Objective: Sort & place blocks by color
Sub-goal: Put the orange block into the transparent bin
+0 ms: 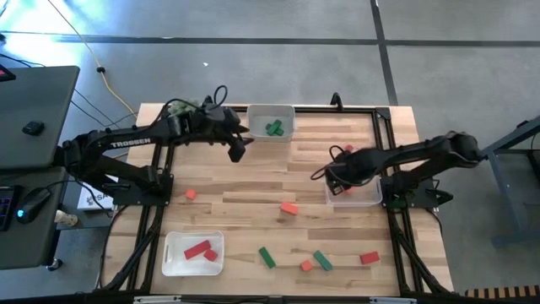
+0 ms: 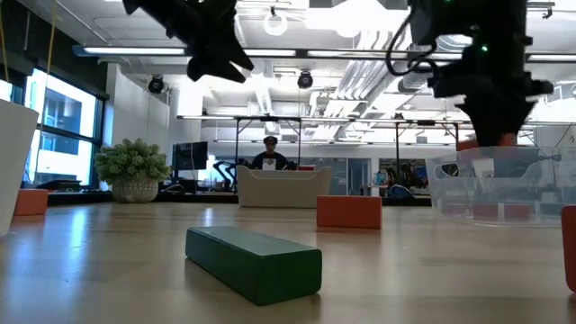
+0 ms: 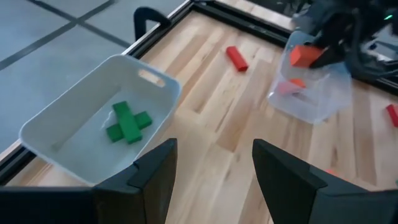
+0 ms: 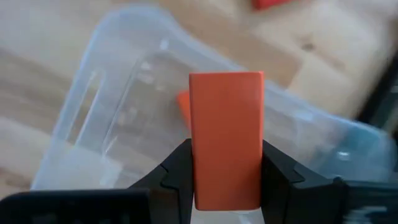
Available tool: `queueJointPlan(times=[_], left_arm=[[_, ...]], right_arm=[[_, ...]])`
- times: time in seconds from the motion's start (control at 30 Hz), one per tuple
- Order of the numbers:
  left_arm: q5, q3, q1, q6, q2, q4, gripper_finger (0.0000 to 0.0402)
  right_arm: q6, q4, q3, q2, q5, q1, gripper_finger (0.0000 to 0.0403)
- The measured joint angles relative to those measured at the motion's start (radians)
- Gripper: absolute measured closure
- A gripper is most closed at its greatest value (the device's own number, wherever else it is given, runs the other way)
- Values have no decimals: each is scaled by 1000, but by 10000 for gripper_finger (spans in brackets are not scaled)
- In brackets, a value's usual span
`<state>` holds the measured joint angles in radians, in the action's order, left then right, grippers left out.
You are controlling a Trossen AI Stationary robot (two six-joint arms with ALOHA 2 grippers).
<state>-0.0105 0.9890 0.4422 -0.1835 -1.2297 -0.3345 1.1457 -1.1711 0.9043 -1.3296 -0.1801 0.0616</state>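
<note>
Orange block is pinched between the right gripper fingers, above the clear bin. Left gripper fingers are spread, just beside the white bin holding green blocks. Several blocks are left unsorted on the table.

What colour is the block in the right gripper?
Orange-coral. The block is clamped in the right gripper over the clear tray; the right wrist view shows it best.

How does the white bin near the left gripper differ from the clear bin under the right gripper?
The white bin is opaque and holds green blocks; the clear bin is see-through and holds an orange block. The left gripper beside the white bin is open and empty; the right gripper above the clear bin grips an orange piece. Both bins are sorting containers.
</note>
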Motion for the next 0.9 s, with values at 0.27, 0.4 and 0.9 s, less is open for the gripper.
queueJointPlan(times=[0.27,0.4,0.9], left_arm=[[0,0,-75,-5,0,29,202],[0,0,-114,-51,0,27,202],[-11,0,-217,-276,0,-174,202]], right_arm=[[-48,146,-162,29,91,-3,298],[-54,171,-195,29,112,-3,298],[-123,188,-221,29,112,-44,283]])
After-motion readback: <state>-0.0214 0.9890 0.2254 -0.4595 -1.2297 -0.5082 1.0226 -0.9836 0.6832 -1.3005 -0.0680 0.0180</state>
